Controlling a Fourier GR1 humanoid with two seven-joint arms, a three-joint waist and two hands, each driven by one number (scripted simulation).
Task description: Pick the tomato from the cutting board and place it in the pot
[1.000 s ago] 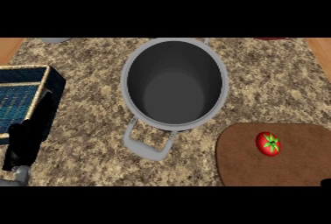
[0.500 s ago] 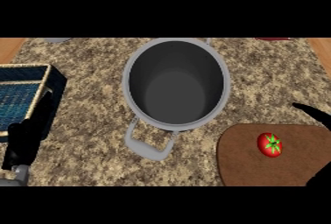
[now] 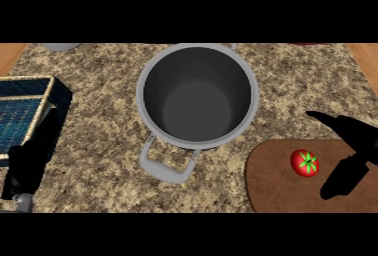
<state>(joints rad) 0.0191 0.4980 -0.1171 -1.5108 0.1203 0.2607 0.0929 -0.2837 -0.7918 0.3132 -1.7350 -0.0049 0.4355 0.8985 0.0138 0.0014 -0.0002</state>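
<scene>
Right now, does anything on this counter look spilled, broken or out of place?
Nothing stands out. The pot stands upright and empty, the tomato lies whole on the cutting board, and the basket sits at the left edge.

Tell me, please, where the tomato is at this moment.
In the head view the tomato lies on the brown cutting board at the lower right, to the right of the pot, with the right hand just beside it.

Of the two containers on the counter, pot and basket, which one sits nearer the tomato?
The grey pot, at the counter's middle, next to the cutting board that carries the tomato. The blue basket sits far off at the left edge.
</scene>
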